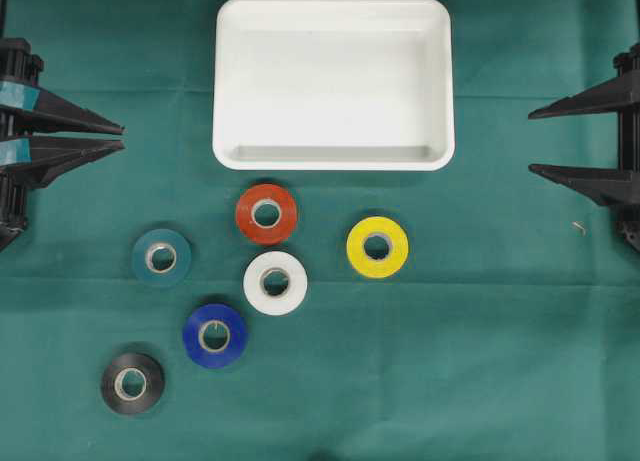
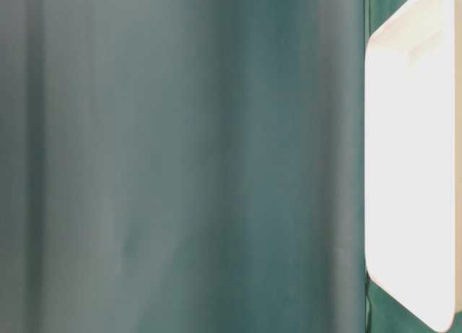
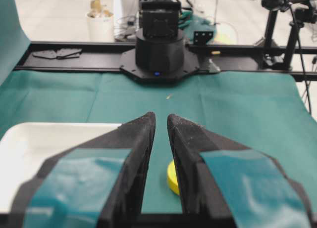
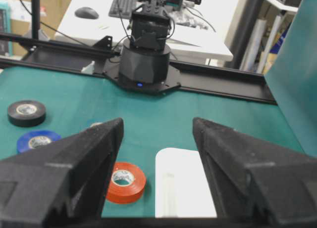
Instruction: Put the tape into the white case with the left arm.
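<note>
The white case [image 1: 333,91] lies empty at the back middle of the green cloth. Several tape rolls lie in front of it: red [image 1: 266,214], yellow [image 1: 377,247], white [image 1: 275,282], teal [image 1: 162,257], blue [image 1: 214,335] and black [image 1: 132,383]. My left gripper [image 1: 122,138], with teal bands, hovers at the left edge, far from the rolls, its fingers nearly together and empty. Its wrist view [image 3: 161,120] shows the yellow roll [image 3: 172,177] and the case [image 3: 29,149] at the left. My right gripper [image 1: 530,140] is open and empty at the right edge.
The right wrist view shows the red roll [image 4: 126,181], blue roll [image 4: 37,140], black roll [image 4: 26,113] and a case corner [image 4: 181,188]. The table-level view is blurred green cloth with the case [image 2: 411,167] at its right. Arm bases stand at both table ends.
</note>
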### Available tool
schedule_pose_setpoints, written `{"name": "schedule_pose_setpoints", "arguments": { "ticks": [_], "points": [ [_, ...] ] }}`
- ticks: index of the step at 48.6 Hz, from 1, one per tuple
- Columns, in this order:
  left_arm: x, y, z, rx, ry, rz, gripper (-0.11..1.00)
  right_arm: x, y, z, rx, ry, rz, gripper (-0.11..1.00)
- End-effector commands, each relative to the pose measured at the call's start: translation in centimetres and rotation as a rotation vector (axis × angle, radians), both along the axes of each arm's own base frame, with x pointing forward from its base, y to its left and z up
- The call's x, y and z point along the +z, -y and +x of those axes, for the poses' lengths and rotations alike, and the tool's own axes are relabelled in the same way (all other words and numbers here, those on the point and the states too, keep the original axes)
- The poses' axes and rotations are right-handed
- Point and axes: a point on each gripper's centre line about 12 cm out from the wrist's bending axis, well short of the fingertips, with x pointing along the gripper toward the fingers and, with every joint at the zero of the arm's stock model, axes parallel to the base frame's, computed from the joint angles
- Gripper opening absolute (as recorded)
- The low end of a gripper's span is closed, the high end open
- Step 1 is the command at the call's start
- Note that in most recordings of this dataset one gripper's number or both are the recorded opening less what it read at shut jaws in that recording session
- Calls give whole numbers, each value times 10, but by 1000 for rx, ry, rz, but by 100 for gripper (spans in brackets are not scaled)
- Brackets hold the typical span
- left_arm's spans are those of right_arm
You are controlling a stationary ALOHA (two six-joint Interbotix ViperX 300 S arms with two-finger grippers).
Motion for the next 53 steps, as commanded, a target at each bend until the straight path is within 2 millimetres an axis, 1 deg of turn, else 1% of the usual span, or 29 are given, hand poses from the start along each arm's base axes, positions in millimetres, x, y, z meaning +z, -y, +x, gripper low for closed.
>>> {"name": "schedule_pose_setpoints", "arguments": {
  "ticks": [1,2,3,6,8,9,13,28,37,39,42,45,49,53],
  "points": [
    [3,1,0,-5,15,-22,24,3,1,1,-6,14,-2,24],
    [3,1,0,-3,17,-22,24,2,1,1,-7,14,-3,24],
    [2,1,0,-5,15,-22,21,2,1,0,-5,15,-5,22],
    [3,1,0,-3,17,-22,9,1,1,-1,-5,17,-8,9],
    [3,1,0,-3,17,-24,3,1,1,-2,-6,18,-8,1],
    [3,1,0,-3,15,-26,2,0,1,-2,-4,17,-9,-1],
    [1,1,0,-3,12,-27,1,-3,1,-3,-6,8,-8,-8],
    [4,1,0,-4,20,-30,1,-8,1,-7,-5,3,-4,-9],
    [2,7,0,-32,10,-13,3,-13,1,-8,-6,-9,-6,-9],
    [1,8,0,-39,9,-10,8,-14,1,-8,-7,-12,-6,-9],
    [1,9,-1,-41,7,-7,21,-16,2,-8,-8,-15,-4,-9],
    [0,9,-1,-41,4,-6,38,-17,1,-9,-7,-17,-6,-9],
    [-2,9,-1,-41,-3,-6,64,-19,1,-9,-7,-23,-6,-9],
    [-3,9,-1,-42,-8,-7,86,-19,2,-9,-8,-25,-4,-9]
  ]
}}
